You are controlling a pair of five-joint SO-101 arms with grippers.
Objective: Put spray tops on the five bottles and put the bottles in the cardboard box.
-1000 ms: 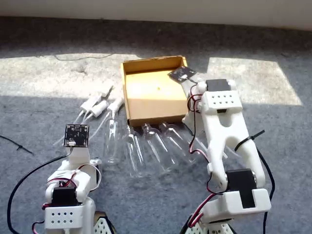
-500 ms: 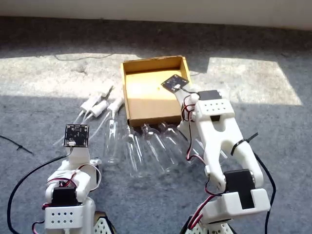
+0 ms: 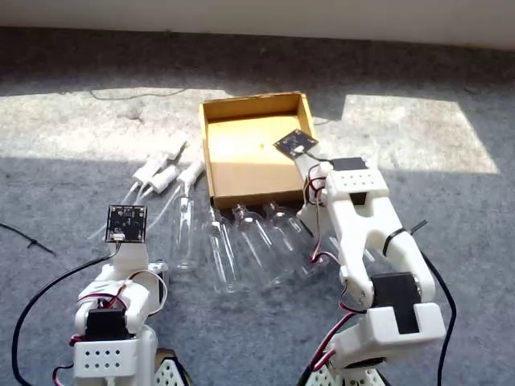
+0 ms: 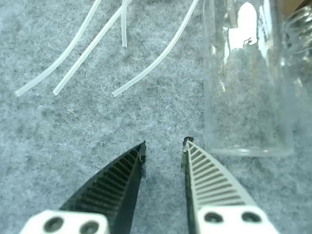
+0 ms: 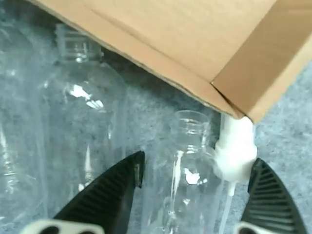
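On the grey carpet (image 3: 451,209) we judge little done: the box (image 3: 211,145) sits empty, bottles (image 3: 249,241) lie uncapped just near it, spray tops (image 3: 165,173) lie loose left, the right end effector (image 5: 197,161) gapes wide over one neck, and the left end effector (image 4: 165,145) is narrow and empty.

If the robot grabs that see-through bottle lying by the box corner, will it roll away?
The bottle lies on its side and looks round, so a nudge would probably roll it, though the fuzzy carpet may slow it. It looks empty, so likely light. Its shiny plastic might slip in the right gripper.
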